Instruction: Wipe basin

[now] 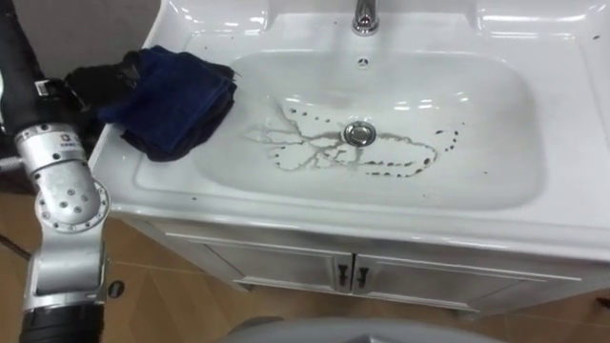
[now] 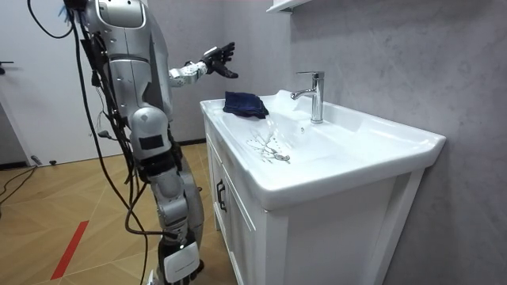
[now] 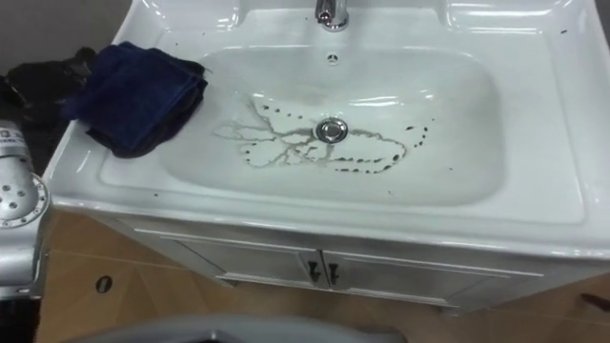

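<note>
on the basin's (image 1: 496, 205) left rim, a blue cloth (image 1: 172, 100); streaks (image 1: 305, 152) near drain (image 1: 358, 133).

Grey wall (image 2: 396, 47), wooden floor (image 2: 47, 198), white cabinet (image 2: 238, 226)

White counter (image 1: 534, 224), one piece with its basin (image 1: 477, 114), set on a white cabinet (image 1: 276, 267) with two doors.
- Cloth (image 1: 172, 100): dark blue, folded, lay on the counter's left rim, one edge hanging over the basin's slope.
- Tap (image 1: 364, 17): chrome, stood upright at the back, centred.
- Drain (image 1: 359, 133): round, metal, in the middle of the basin floor.
- Streaks (image 1: 310, 152): dark, branching, spread left and right of the drain; loose dark specks (image 1: 448, 138) trailed off to the right.
</note>
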`<state>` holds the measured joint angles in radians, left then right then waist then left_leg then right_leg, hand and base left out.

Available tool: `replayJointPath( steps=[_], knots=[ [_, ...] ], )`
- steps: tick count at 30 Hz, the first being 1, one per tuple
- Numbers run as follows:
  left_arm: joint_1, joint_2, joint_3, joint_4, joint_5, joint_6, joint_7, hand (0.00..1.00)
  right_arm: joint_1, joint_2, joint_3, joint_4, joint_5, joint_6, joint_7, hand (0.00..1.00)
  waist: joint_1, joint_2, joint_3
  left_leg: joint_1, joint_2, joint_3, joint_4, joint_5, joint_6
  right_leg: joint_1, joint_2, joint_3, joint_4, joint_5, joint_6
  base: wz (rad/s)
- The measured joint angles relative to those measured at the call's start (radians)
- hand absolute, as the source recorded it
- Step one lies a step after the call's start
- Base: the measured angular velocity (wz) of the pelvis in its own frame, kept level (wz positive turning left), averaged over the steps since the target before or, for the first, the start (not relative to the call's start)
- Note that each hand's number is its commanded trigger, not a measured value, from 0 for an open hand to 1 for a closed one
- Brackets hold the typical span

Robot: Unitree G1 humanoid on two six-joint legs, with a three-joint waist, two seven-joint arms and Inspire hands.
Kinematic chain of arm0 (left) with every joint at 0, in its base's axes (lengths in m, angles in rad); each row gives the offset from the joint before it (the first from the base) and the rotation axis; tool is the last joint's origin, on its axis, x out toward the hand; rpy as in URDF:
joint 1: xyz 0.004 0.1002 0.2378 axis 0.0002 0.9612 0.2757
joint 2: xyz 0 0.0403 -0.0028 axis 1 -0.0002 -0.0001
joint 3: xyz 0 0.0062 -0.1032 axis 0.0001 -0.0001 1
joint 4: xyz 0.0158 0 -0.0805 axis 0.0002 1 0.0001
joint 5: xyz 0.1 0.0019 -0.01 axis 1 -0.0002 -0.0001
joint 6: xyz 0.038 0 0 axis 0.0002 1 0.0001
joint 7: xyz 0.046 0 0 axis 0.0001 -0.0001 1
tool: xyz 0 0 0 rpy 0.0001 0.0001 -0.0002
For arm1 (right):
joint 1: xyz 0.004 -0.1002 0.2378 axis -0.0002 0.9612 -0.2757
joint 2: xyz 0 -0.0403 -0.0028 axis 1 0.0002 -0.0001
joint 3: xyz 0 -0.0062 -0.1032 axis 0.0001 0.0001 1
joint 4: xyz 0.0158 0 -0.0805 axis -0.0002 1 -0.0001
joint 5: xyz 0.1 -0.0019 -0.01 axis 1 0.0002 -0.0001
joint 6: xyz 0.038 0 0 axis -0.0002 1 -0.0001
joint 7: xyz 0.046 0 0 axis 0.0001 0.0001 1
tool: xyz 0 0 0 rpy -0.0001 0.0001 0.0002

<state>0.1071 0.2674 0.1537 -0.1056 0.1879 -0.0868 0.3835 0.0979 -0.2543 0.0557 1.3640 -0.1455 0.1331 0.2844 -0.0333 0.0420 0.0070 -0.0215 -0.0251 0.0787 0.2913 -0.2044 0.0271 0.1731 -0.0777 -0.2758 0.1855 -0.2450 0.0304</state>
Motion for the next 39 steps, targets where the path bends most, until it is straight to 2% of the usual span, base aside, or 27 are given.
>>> replayJointPath(
  steps=[4, 10, 15, 17, 18, 23, 25, 32, 39],
  knots=[
    [0.0, -0.017, -0.021, 0.0, -0.001, 0.003, -0.008, 0.0, -0.001, 0.005, -0.001, -0.001, 0.0, 0.001, 0.001, 0.0, -0.012, -0.005, 0.0002, 0.0, 0.001, 0.003, -0.002, 0.0, 0.0, -0.002, 0.0, 0.004, 0.0, 0.0, 0.0, -0.01],
    [0.0, -0.017, -0.04, 0.015, -0.002, 0.011, -0.039, 0.0, -0.006, 0.007, -0.001, -0.003, 0.001, 0.013, 0.002, 0.0, -0.009, -0.007, 0.0005, 0.019, 0.004, 0.026, -0.018, 0.0, -0.001, 0.001, 0.0, 0.026, 0.0, 0.0, -0.001, -0.11],
    [0.001, -0.017, -0.043, 0.11, 0.002, 0.015, -0.049, 0.0, -0.009, 0.015, 0.0, -0.008, 0.001, 0.013, -0.009, 0.0, -0.009, -0.006, -0.0001, 0.026, 0.006, 0.033, -0.022, 0.0, -0.001, 0.001, 0.0, 0.028, 0.001, 0.001, -0.001, -0.04],
    [0.005, -0.017, -0.056, 0.15, 0.008, 0.031, -0.05, 0.0, -0.008, 0.015, -0.001, -0.012, -0.001, 0.017, -0.012, 0.0, -0.012, 0.001, -0.004, 0.025, 0.006, 0.032, -0.021, 0.0, -0.002, 0.0, 0.001, 0.029, 0.001, 0.001, -0.002, 0.0],
    [0.005, -0.017, -0.06, 0.16, 0.018, 0.038, -0.05, 0.0, -0.008, 0.015, -0.001, -0.013, -0.001, 0.021, -0.012, 0.0, -0.012, -0.002, -0.0026, 0.025, 0.007, 0.031, -0.021, 0.0, -0.002, 0.0, 0.001, 0.029, 0.001, 0.001, -0.002, 0.0],
    [0.007, -0.023, -0.082, 0.26, 0.05, 0.076, -0.051, 0.0, 0.001, 0.017, 0.0, -0.013, -0.002, 0.023, -0.01, 0.0, -0.013, 0.004, -0.006, 0.029, 0.009, 0.032, -0.016, 0.001, -0.004, 0.003, 0.004, 0.034, 0.003, 0.002, -0.004, 0.0],
    [0.009, -0.023, -0.082, 0.271, 0.049, 0.089, -0.051, 0.0, 0.004, 0.017, 0.0, -0.014, -0.002, 0.03, -0.008, 0.0, -0.013, 0.004, -0.0063, 0.029, 0.01, 0.032, -0.016, 0.002, -0.005, 0.003, 0.005, 0.04, 0.003, 0.003, -0.004, 0.0],
    [0.009, -0.023, -0.082, 0.29, 0.05, 0.095, -0.051, 0.0, 0.004, 0.017, 0.0, -0.015, -0.002, 0.065, 0.002, 0.0, -0.014, 0.005, -0.0047, 0.029, 0.013, 0.035, -0.016, 0.001, -0.006, 0.003, 0.007, 0.052, 0.004, 0.004, -0.006, 0.0],
    [0.009, -0.023, -0.082, 0.286, 0.05, 0.111, -0.051, 0.0, 0.003, 0.016, 0.0, -0.013, 0.0, 0.067, 0.002, 0.0, -0.014, 0.008, -0.0049, 0.028, 0.013, 0.035, -0.013, 0.001, -0.005, 0.002, 0.008, 0.052, 0.004, 0.004, -0.007, 0.0]
  ],
)
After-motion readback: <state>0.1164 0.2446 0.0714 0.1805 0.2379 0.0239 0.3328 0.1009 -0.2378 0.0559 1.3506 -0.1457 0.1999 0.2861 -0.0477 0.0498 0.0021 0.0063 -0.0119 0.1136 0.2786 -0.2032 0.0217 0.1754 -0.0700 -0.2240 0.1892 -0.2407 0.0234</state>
